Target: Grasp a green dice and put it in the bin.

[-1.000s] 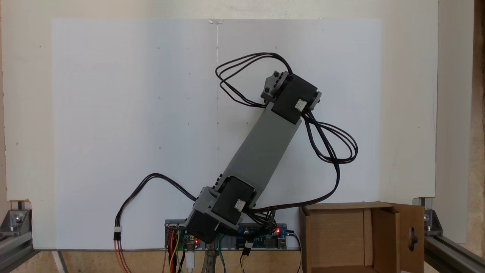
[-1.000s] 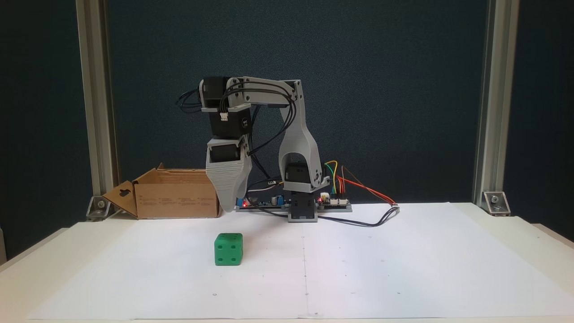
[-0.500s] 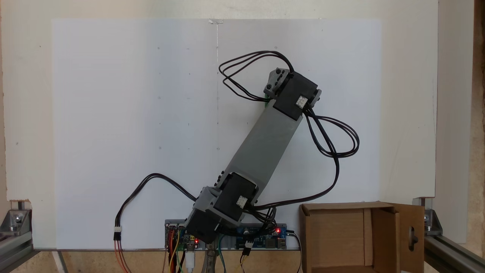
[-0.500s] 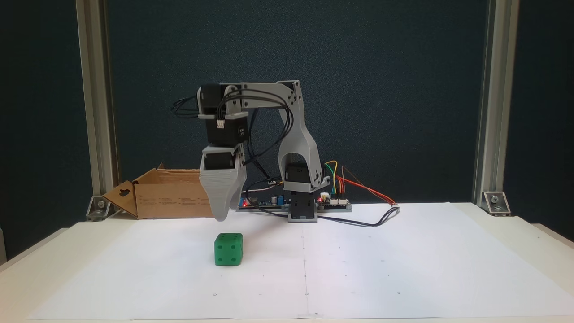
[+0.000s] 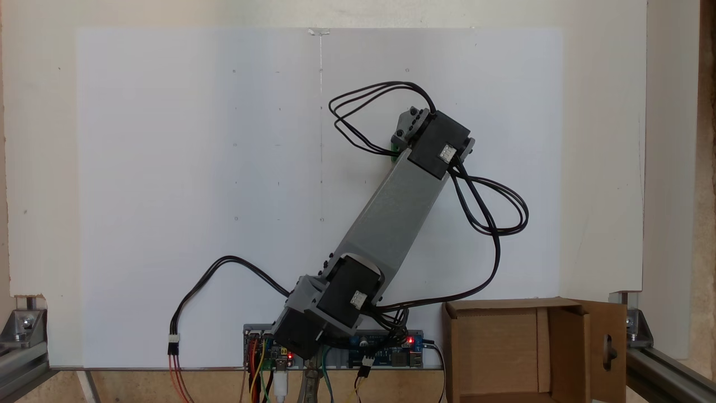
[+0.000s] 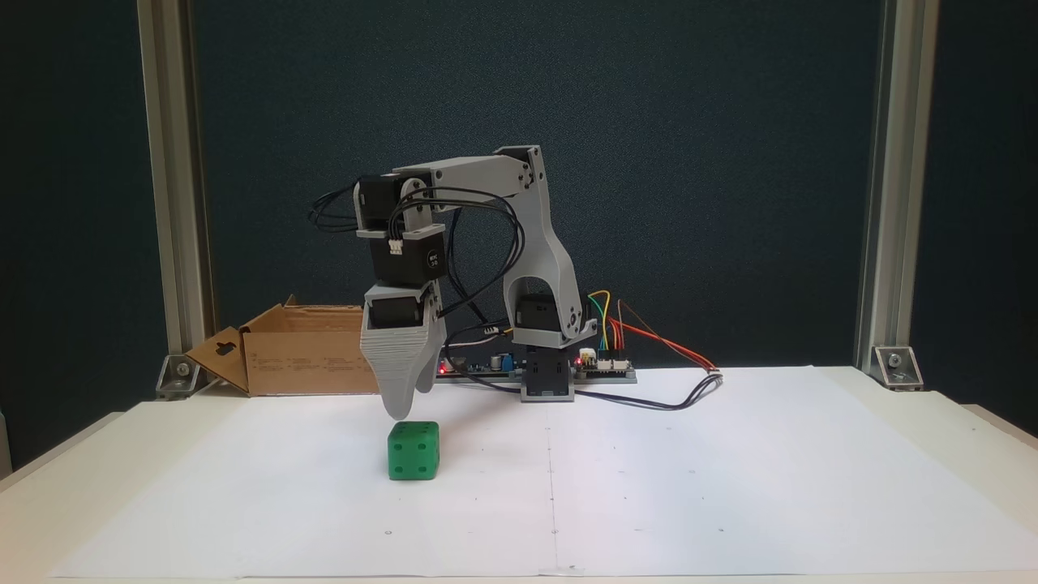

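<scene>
The green dice (image 6: 413, 450) sits on the white paper, left of centre in a fixed view. My gripper (image 6: 411, 401) hangs pointing down just above it, slightly to its left, not touching it. Its grey fingers overlap from this side: one tip reaches lower and the other shows a little higher to the right, with a small notch between them, so it stands open and empty. From above, the wrist covers the dice apart from a green sliver (image 5: 394, 153). The bin (image 6: 312, 350), a brown cardboard box with a handle-hole flap, stands open beside the arm's base (image 5: 520, 347).
The white paper sheet (image 6: 689, 487) covers the table. A controller board with coloured wires (image 6: 604, 365) sits behind the arm's base. Black cables loop off the wrist (image 5: 492, 207). Aluminium frame posts (image 6: 170, 203) stand at the back corners.
The gripper has come down towards the dice and shifted slightly left in the front-facing fixed view. The dice and the box have not moved.
</scene>
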Robot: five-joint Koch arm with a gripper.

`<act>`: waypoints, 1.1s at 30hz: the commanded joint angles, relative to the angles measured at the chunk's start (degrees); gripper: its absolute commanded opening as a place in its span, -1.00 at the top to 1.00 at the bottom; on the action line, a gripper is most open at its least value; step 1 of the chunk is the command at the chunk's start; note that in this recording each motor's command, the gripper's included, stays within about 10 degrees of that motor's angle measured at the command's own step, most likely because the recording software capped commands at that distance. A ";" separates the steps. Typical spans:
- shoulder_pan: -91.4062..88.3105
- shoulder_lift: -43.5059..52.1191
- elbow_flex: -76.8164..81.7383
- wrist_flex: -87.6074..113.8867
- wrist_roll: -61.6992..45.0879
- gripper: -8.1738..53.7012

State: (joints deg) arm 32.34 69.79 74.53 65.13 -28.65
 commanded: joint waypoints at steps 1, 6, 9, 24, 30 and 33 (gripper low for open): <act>0.00 1.49 -0.35 -1.41 -1.76 -0.76; 0.00 2.29 0.53 -2.11 -0.09 -0.76; -0.09 2.55 0.53 -2.20 0.18 -0.76; -0.09 2.90 0.88 -2.90 1.41 -0.76; -0.09 3.08 1.76 -3.08 1.41 -0.76; 0.09 3.96 1.76 -5.19 1.41 -0.76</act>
State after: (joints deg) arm 32.34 70.40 77.43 61.17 -28.48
